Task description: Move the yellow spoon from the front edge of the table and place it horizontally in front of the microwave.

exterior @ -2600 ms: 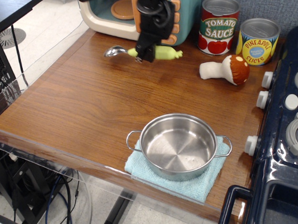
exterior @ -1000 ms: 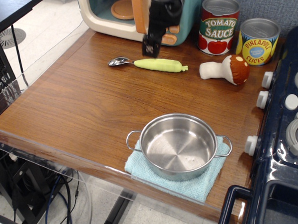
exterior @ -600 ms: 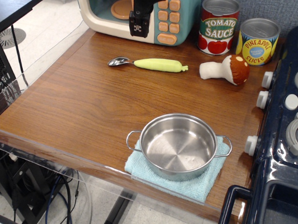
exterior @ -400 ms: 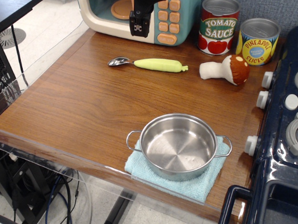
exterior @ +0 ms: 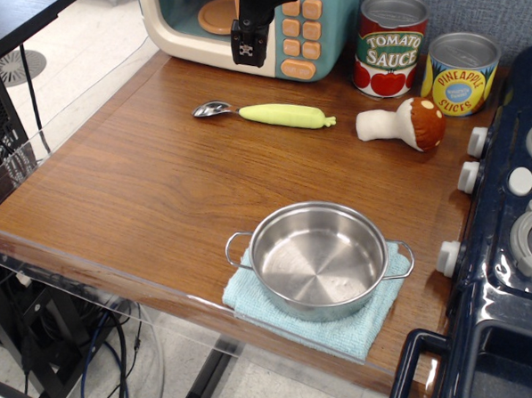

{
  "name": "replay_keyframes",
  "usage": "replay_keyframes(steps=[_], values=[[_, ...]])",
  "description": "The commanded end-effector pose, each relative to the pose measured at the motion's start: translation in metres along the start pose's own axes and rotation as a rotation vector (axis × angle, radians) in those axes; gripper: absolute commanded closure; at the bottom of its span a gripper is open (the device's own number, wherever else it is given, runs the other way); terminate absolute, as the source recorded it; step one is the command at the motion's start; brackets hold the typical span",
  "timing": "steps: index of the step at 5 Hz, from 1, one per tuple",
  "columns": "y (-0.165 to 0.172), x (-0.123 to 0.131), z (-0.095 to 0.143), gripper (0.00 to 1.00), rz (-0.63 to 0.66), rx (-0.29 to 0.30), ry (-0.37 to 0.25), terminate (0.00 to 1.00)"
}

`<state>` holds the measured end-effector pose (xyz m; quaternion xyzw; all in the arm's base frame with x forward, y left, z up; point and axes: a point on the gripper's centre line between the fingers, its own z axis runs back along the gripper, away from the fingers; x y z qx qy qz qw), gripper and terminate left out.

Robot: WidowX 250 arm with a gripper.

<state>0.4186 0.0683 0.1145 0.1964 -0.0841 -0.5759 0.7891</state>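
Two cans [exterior: 428, 55] and mushroom [exterior: 403, 123] right of yellow spoon [exterior: 266, 114], fingers [exterior: 248, 46] above, grip unclear.

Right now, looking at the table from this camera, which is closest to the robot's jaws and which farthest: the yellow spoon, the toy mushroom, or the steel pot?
1. The yellow spoon: just below the gripper, lying crosswise in front of the microwave.
2. The toy mushroom: off to the right, near the cans.
3. The steel pot: at the table's front edge, on a blue cloth.
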Motion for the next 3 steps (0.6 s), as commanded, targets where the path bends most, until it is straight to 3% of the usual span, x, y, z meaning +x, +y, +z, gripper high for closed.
replay_keyframes(steps=[1, 2, 3], values=[[-0.0221, -0.0175, 0.0286, 0.0, 0.008, 0.056, -0.009, 0.0], [-0.0221, -0.0175, 0.0286, 0.0, 0.008, 0.056, -0.009, 0.0], [-0.0221, -0.0175, 0.0286, 0.0, 0.008, 0.056, -0.009, 1.0]])
